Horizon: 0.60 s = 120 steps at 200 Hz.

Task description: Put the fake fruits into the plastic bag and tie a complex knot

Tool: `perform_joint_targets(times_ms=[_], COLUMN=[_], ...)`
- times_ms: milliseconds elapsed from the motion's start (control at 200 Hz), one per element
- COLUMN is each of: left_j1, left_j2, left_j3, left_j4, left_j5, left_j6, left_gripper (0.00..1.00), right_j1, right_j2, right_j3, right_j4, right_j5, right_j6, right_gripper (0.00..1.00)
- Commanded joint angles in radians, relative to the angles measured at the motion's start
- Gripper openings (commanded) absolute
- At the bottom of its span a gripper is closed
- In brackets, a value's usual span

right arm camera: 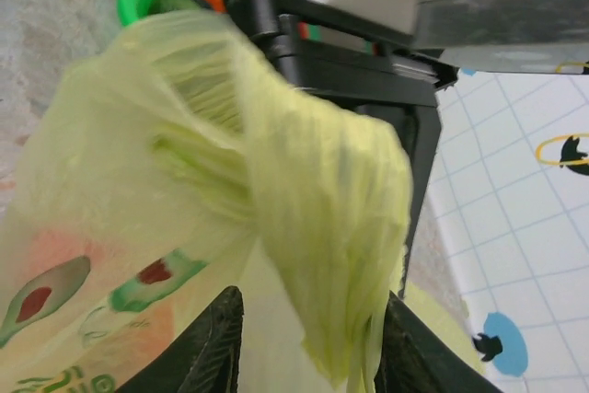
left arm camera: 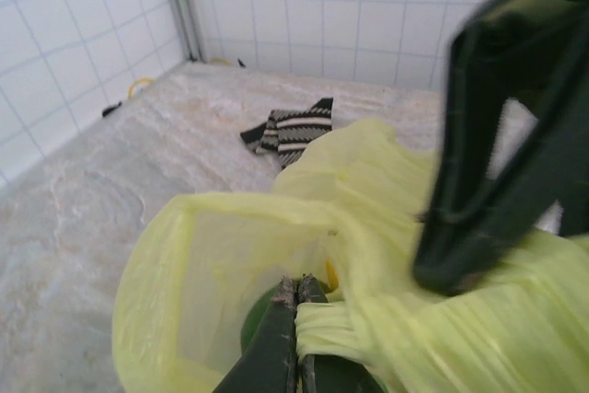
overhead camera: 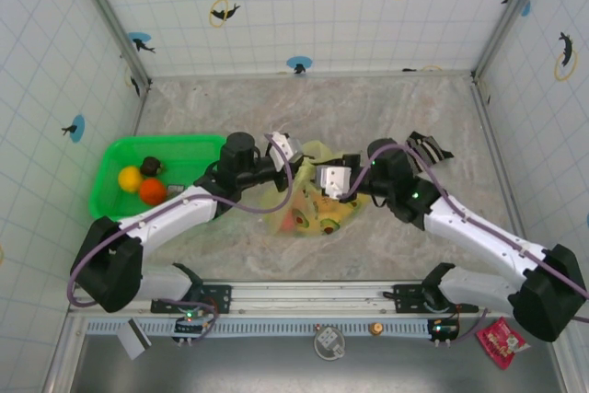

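Observation:
The plastic bag (overhead camera: 317, 204) lies at mid-table with fake fruits (overhead camera: 298, 220) showing through its film. My left gripper (left arm camera: 296, 284) is shut on a bunched strap of the plastic bag (left arm camera: 368, 319), and a green fruit (left arm camera: 253, 319) sits below inside it. My right gripper (right arm camera: 308, 319) stands open, and a twisted handle of the bag (right arm camera: 322, 209) hangs loose between its fingers (right arm camera: 221, 342). In the top view, the left gripper (overhead camera: 283, 156) and right gripper (overhead camera: 324, 177) meet above the bag. No tight knot is visible. Yellow, orange (overhead camera: 152, 190) and dark fruits lie in the green basket.
The green mesh basket (overhead camera: 115, 156) stands at the left. A black-and-white striped cloth (overhead camera: 428, 146) lies right of the bag, behind the right arm. Tiled walls close in the table on three sides. The left gripper's body (right arm camera: 368, 52) looms close over the right one.

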Motion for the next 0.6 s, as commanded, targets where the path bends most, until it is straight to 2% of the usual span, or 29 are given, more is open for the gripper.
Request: perform_joint_targets(times_ms=[0,135,205,270,335,400,470,535,596], left_j1=[-0.002,-0.006,-0.010,-0.011,-0.016,-0.026,-0.035,-0.042,-0.048], left_j2=[-0.049,-0.087,-0.090,-0.087,-0.083,-0.081,-0.080,-0.082,-0.081], left_j3=[-0.031,-0.087,-0.092,-0.095,-0.099,-0.096,-0.092,-0.095,-0.095], left_j4=[0.038,0.070,0.078,0.084,0.094,0.094,0.092,0.091,0.088], left_j5=[-0.091,-0.123,-0.122,-0.123,-0.127,-0.131,-0.131,-0.146,-0.157], left_j6=[-0.083,-0.095,-0.093,-0.110,-0.127,-0.134,-0.141,-0.142,-0.141], left_gripper=[0.00,0.00,0.00,0.00,0.00,0.00,0.00,0.00,0.00], right_j1=[0.065,0.128,0.138,0.138,0.138,0.137,0.127,0.099,0.083], right_j2=[-0.095,-0.229,-0.263,-0.265,-0.269,-0.287,-0.265,-0.221,-0.191], right_j3=[-0.087,-0.204,-0.194,-0.145,-0.125,-0.153,-0.134,-0.106,-0.125], right_j4=[0.126,0.277,0.263,0.190,0.144,0.191,0.158,0.127,0.180], right_j5=[0.180,0.303,0.360,0.394,0.355,0.347,0.349,0.257,0.174], right_j6=[0.069,0.253,0.471,0.628,0.706,0.866,1.091,1.263,1.396], right_gripper=[0.41,0.43,0.43,0.35,0.22,0.18,0.24,0.30,0.33])
